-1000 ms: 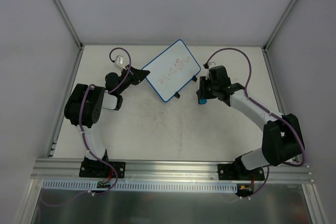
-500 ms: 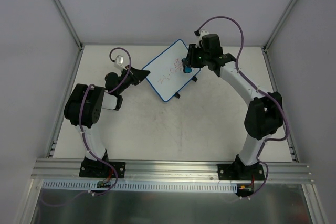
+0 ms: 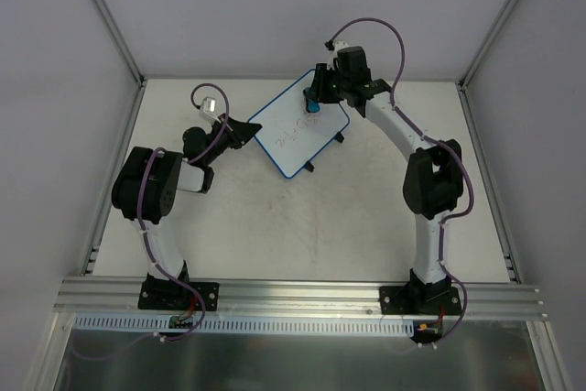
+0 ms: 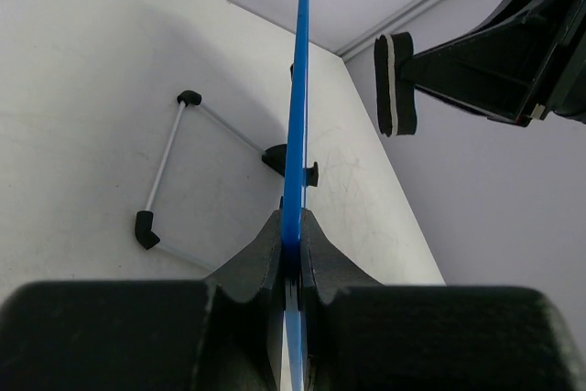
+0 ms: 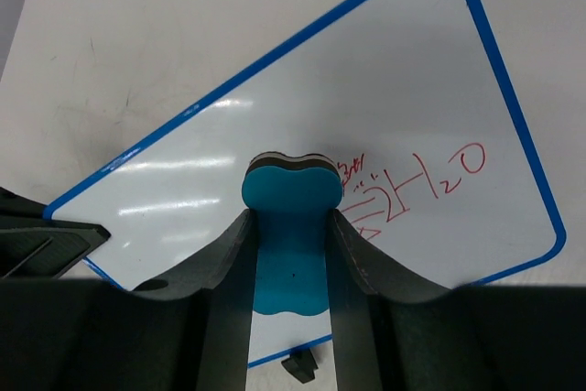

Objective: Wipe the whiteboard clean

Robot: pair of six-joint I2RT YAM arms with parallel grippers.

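The whiteboard (image 3: 295,139), white with a thin blue rim, stands tilted at the back middle of the table, with red handwriting (image 5: 412,185) on its face. My left gripper (image 3: 245,127) is shut on the board's left edge; the left wrist view shows the blue rim (image 4: 298,116) edge-on between the jaws. My right gripper (image 3: 313,98) is shut on a blue eraser (image 5: 288,226) with a dark felt side and holds it over the board's upper part, just above the red writing. The eraser (image 4: 396,84) also shows in the left wrist view beside the board.
A wire stand (image 4: 169,167) with black ends lies on the table (image 3: 275,226) behind the board. Two black feet (image 3: 309,167) stick out at the board's lower edge. White walls and metal posts (image 3: 105,16) enclose the table on three sides.
My right arm has swung from the table right of the board up and left, carrying the eraser over the board's upper part. The left gripper and board have stayed put.
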